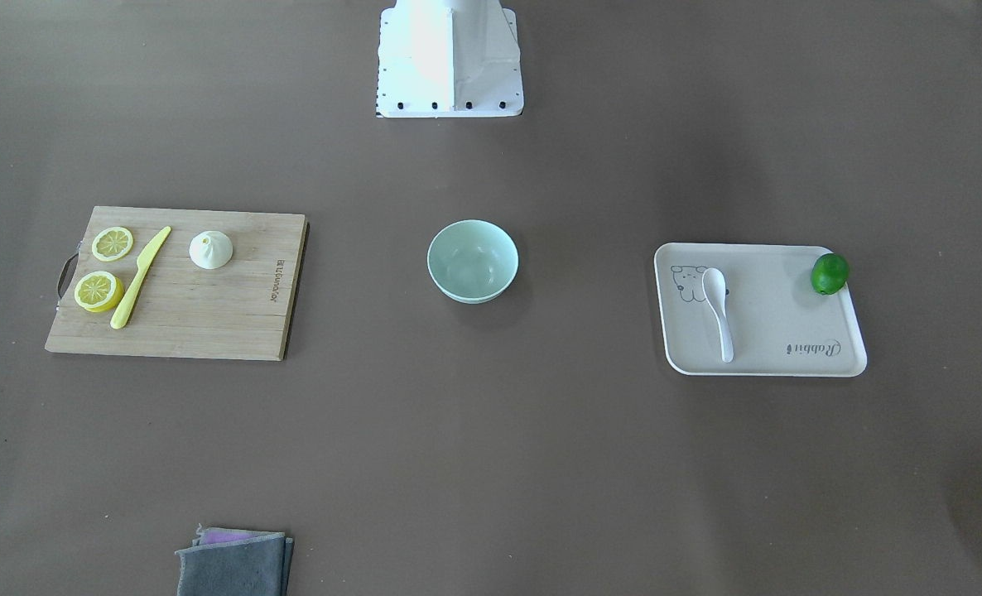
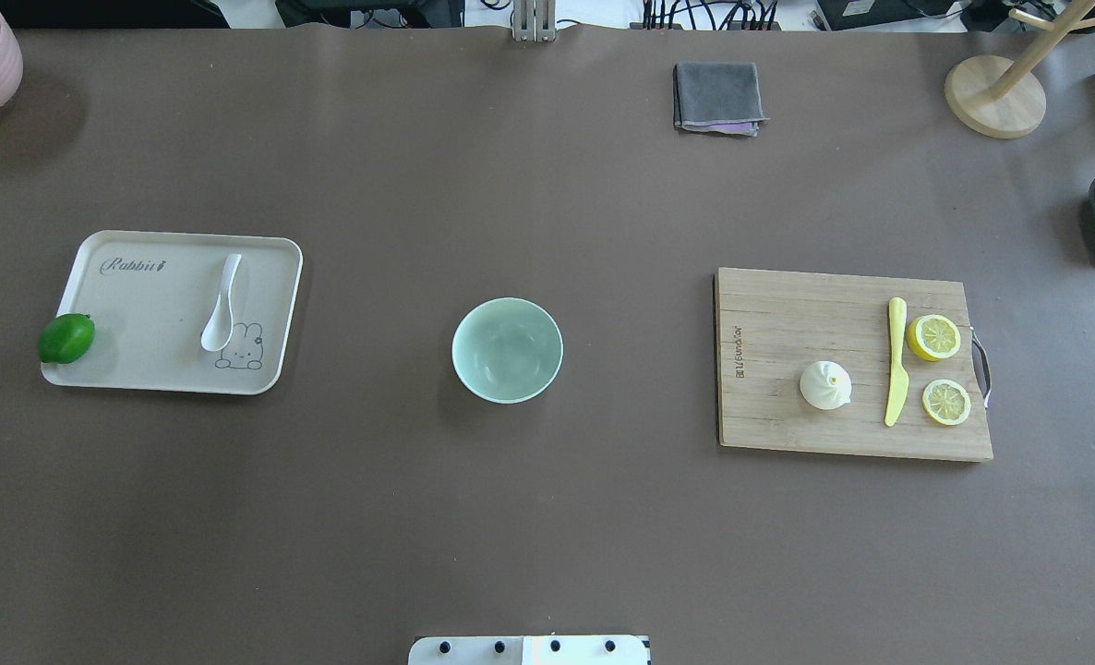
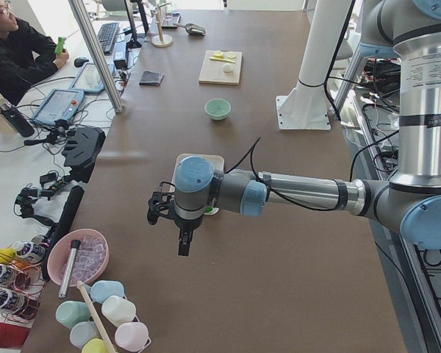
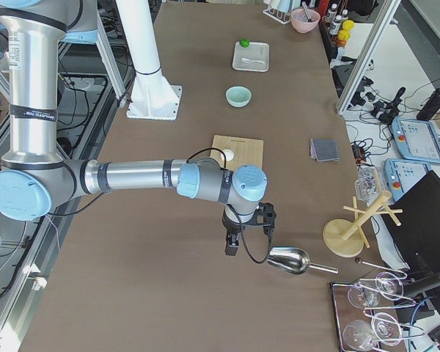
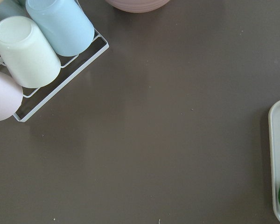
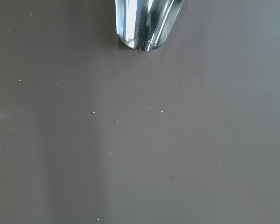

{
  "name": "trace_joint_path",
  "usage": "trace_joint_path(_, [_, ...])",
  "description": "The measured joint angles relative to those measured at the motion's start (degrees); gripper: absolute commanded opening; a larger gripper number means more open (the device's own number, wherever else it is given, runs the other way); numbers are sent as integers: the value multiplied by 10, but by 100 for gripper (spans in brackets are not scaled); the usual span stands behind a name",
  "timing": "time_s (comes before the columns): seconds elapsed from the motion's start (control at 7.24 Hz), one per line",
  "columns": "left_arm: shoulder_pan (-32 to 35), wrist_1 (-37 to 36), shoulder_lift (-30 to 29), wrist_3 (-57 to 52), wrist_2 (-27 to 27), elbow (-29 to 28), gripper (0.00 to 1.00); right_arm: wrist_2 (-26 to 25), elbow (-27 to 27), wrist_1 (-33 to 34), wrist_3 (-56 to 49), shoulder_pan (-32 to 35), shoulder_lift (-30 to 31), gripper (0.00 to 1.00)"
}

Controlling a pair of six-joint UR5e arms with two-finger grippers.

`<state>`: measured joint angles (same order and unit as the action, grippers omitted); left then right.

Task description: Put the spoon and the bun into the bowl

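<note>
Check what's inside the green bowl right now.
Nothing: the bowl shows only its bare bottom from overhead. The spoon lies on the tray, the bun on the cutting board. No part of the inside is covered.

L tool [image 3: 183,247], R tool [image 4: 232,248] downward

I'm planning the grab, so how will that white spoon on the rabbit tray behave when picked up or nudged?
The spoon looks glossy and hard: probably stiff, but slippery to pinch. It lies loose on the smooth tray, so a nudge would likely skid or spin it.
</note>
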<state>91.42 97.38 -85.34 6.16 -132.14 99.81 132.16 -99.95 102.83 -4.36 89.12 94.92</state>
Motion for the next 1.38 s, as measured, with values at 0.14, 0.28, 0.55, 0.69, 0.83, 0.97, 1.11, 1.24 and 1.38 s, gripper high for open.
trace_joint_path(0.14, [0, 0, 0, 0, 0, 1, 98, 2, 0, 0, 0, 0, 0, 100])
trace_joint_path(0.28, [0, -1, 0, 0, 0, 1, 98, 4, 0, 1, 0, 0, -1, 100])
trace_joint_path(0.55, [0, -1, 0, 0, 0, 1, 98, 9, 0, 1, 0, 0, -2, 100])
trace_joint_path(0.69, [0, 0, 0, 0, 0, 1, 98, 10, 0, 0, 0, 0, -2, 100])
trace_joint_path(0.83, [0, 0, 0, 0, 0, 0, 98, 11, 0, 0, 0, 0, -2, 100])
trace_joint_path(0.97, [-1, 0, 0, 2, 0, 2, 98, 11, -1, 0, 1, -1, -2, 100])
trace_joint_path(1.11, [-4, 2, -2, 8, -1, 6, 98, 11, -1, 0, 1, -2, -3, 100])
trace_joint_path(1.24, [-18, 19, -6, 26, -2, 15, 98, 12, -2, 0, 2, -4, -3, 100])
trace_joint_path(1.38, [-45, 57, -8, 56, -8, 25, 98, 15, -7, -1, 2, -5, -4, 100])
